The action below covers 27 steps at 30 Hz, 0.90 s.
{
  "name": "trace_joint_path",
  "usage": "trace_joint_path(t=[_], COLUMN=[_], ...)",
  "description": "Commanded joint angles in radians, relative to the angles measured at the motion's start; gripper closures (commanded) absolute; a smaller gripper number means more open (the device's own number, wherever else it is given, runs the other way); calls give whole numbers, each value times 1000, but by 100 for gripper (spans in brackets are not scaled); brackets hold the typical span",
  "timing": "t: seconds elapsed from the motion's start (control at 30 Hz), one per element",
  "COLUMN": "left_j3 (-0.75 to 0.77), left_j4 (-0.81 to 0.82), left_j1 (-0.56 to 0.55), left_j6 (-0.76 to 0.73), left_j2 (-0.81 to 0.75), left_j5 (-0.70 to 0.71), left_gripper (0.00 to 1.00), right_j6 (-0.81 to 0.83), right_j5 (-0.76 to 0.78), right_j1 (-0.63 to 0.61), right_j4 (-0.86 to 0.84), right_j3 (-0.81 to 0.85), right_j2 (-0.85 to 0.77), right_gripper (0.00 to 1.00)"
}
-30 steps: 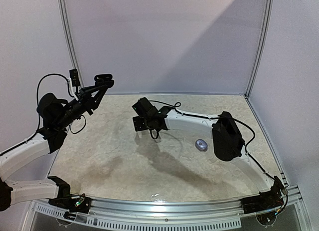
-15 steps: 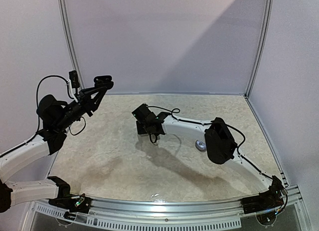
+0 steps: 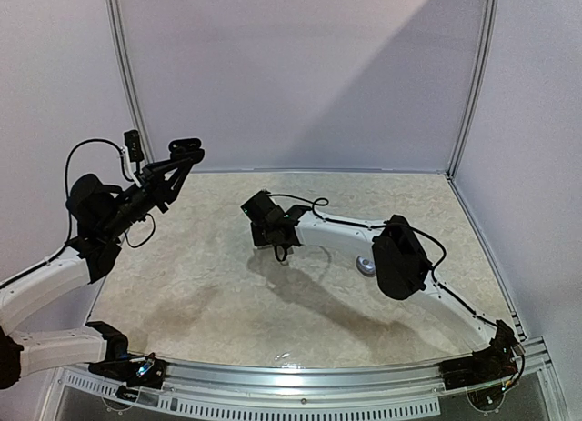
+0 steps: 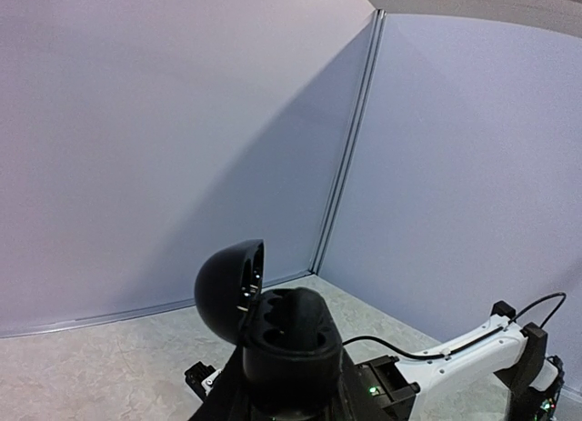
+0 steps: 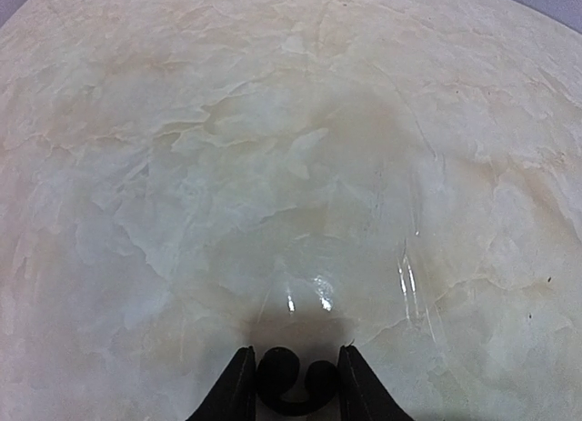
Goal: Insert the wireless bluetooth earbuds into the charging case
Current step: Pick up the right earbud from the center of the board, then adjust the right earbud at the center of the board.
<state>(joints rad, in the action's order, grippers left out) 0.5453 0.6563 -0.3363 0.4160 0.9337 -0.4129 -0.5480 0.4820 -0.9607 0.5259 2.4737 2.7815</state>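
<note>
Black earbud (image 5: 291,381) pinched in right pincer (image 5: 293,385), low centre of wrist view.
Open charging case (image 4: 286,344) clenched in left pincer (image 3: 186,150), upper left; best lifted slowly, aligned over a socket.

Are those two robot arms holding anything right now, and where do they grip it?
Left gripper holds an open black charging case by its lower body. Right gripper pinches a black earbud at its sides.

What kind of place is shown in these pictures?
Probably a robot test booth or lab cell: plain white partition walls enclose a marble-patterned table, and two arms are bolted along a metal rail at its near edge.
</note>
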Motion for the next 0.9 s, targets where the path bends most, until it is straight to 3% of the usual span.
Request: trace_joint_path(t=[0.0, 0.13, 0.57, 0.7, 0.87], left_j3=[-13, -12, -14, -14, -15], left_j4=[-13, -15, -20, -20, -20], left_j1=[16, 17, 16, 16, 16], left_j6=[-17, -20, -24, -24, -25], left_j2=[-12, -13, -22, -22, -22], left_j5=[1, -7, -25, -30, -34], left_gripper=[100, 100, 100, 100, 100], right_j6=[31, 41, 9, 3, 12], right_j5=[-38, -51, -237, -273, -286], right_j1=[4, 6, 7, -3, -27], right_j4=[-54, -140, -365, -358, -230], right_j3=[-42, -148, -636, -756, -845], right_j2=[16, -61, -368, -460, -553], right_gripper=[73, 81, 84, 84, 83])
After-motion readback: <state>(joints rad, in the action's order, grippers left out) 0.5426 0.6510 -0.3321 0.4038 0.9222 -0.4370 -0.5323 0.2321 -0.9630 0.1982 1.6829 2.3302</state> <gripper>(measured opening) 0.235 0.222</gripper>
